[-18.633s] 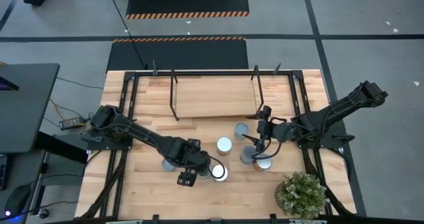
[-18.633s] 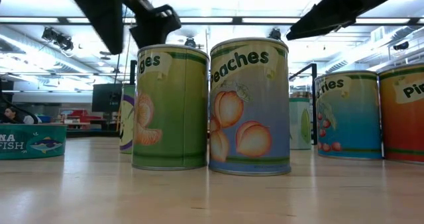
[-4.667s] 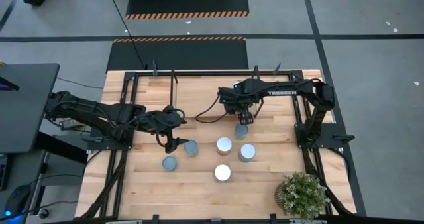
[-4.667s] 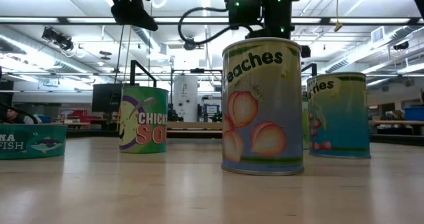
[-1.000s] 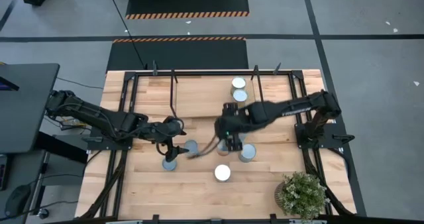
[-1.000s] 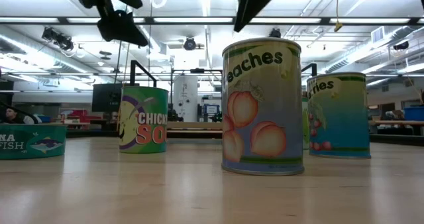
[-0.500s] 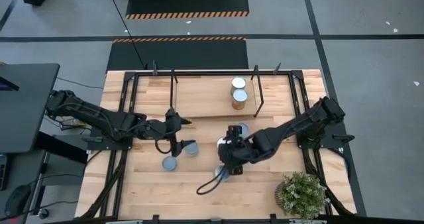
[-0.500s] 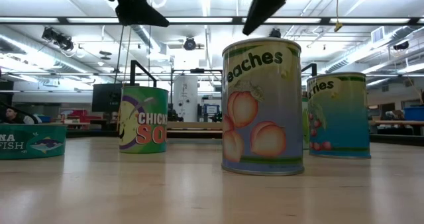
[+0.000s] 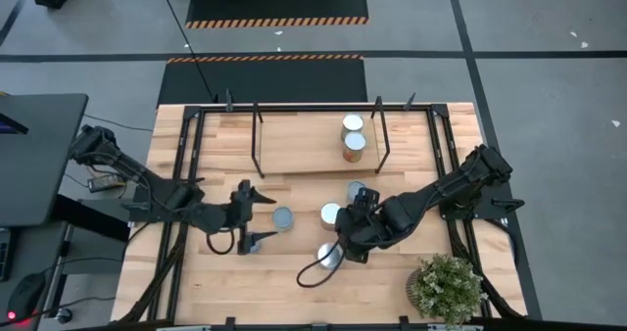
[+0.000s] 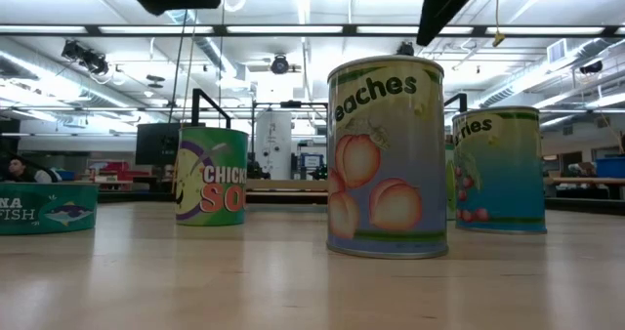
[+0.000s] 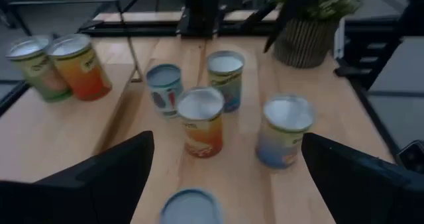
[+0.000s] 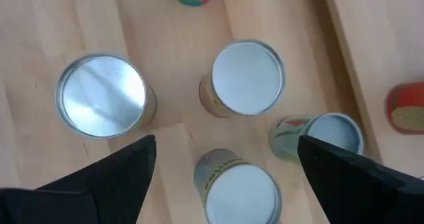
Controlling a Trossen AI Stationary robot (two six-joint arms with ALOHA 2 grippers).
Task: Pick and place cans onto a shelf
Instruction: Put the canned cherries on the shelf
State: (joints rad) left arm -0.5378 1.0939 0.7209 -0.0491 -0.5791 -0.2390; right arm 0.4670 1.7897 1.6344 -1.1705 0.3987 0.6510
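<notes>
- The large light-wood tabletop [image 9: 294, 282] carries everything; a potted green plant [image 9: 447, 286] stands at its near right corner.
- The shelf [image 9: 304, 143], a light-wood board framed by thin black posts and rails, sits at the table's far middle.
- The dark left arm reaches in, raised; its left gripper [image 9: 245, 216] hangs spread wide and empty above a flat blue-grey-topped can [image 9: 252, 241].
- The dark right arm bends toward the middle; its right gripper [image 9: 353, 235] is released, holding nothing, over the loose cans.
- Two cans [image 9: 353, 135] stand side by side, touching, on the shelf's right end.
- Loose on the table: a green soup can [image 9: 283, 217], a silver-topped peaches can [image 9: 330, 257], and three more [image 9: 331, 213] near the right gripper.
</notes>
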